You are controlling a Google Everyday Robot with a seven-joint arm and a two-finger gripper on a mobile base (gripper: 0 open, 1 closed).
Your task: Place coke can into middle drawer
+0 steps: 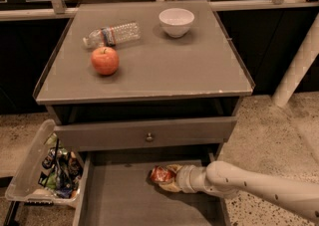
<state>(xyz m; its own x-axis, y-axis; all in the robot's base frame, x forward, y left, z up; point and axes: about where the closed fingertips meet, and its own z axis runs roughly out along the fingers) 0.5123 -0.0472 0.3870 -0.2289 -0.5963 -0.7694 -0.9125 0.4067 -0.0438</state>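
**A:** Camera view, first entry?

**B:** Gripper (167, 180), lower centre of the frame, inside the open middle drawer (124, 202). It reaches in from the lower right on a pale arm (259, 190). Its fingers are clamped around the coke can (161, 174), which lies on its side between them.

**A:** Location of the can?

**B:** Over the drawer floor, towards the back and right of centre, just below the front of the knobbed drawer (144, 133). Whether it rests on the floor or hangs just above it, I cannot tell.

**A:** Remaining entries?

**B:** Cabinet top (169, 70), upper half of the frame:
- clear water bottle (112, 34), lying flat at upper left
- red apple (104, 60), just below the bottle
- white bowl (176, 21), upper centre

Clear plastic bin (27, 172) of mixed packets, lower left, beside the drawer's left wall.

**A:** Hazards from here?

**B:** Three, in my judgement.
- The can is on its side, so once released it may roll across the plain floor. The drawer walls should contain it.
- If the fingers open while the can is off the floor, it would drop and bounce.
- A retreat that rises too early could knock the wrist against the knobbed drawer front above. A finger snagging the can could also drag it back out.

A low, level retreat toward the lower right looks safest.
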